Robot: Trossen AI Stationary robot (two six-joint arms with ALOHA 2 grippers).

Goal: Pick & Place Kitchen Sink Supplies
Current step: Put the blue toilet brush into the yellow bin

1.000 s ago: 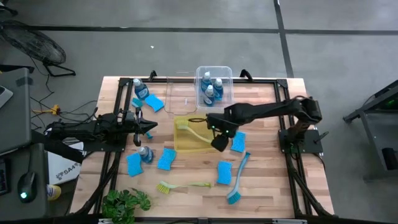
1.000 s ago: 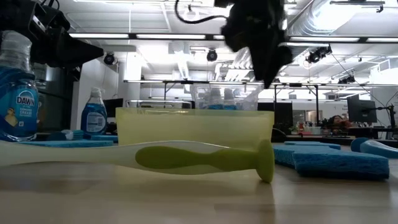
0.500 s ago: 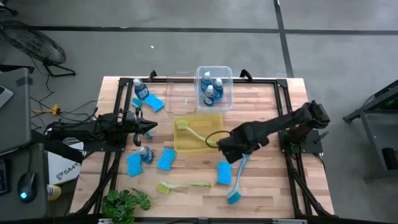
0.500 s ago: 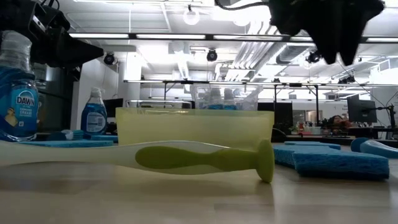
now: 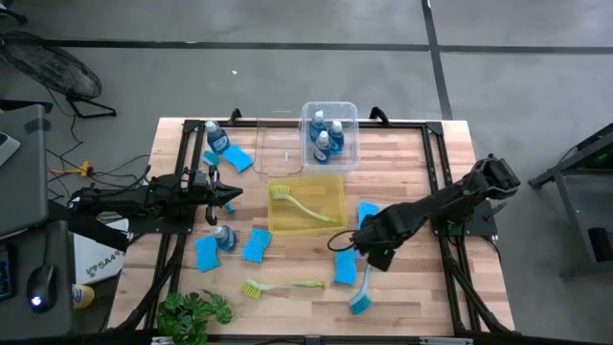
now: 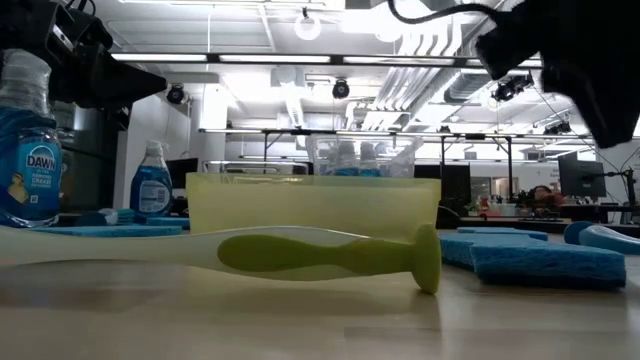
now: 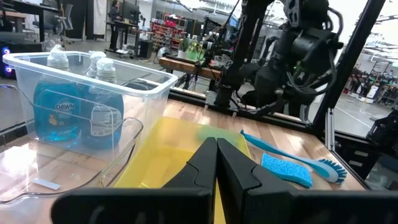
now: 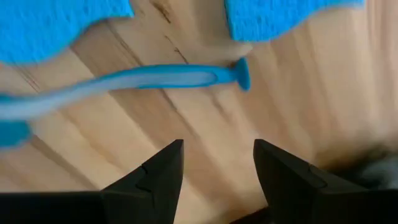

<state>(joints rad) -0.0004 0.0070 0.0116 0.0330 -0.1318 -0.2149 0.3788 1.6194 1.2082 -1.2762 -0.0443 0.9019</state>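
Swinging away from the yellow bin (image 5: 306, 204), the right gripper (image 5: 369, 251) now hangs with fingers apart, empty, over the blue brush (image 5: 367, 275) just below it; looks like the next pick. Left gripper (image 5: 230, 195) waits, closed.

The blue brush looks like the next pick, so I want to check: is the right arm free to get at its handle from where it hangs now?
Probably yes. The right gripper hangs open above the blue brush, whose handle lies on bare wood beside two sponges.
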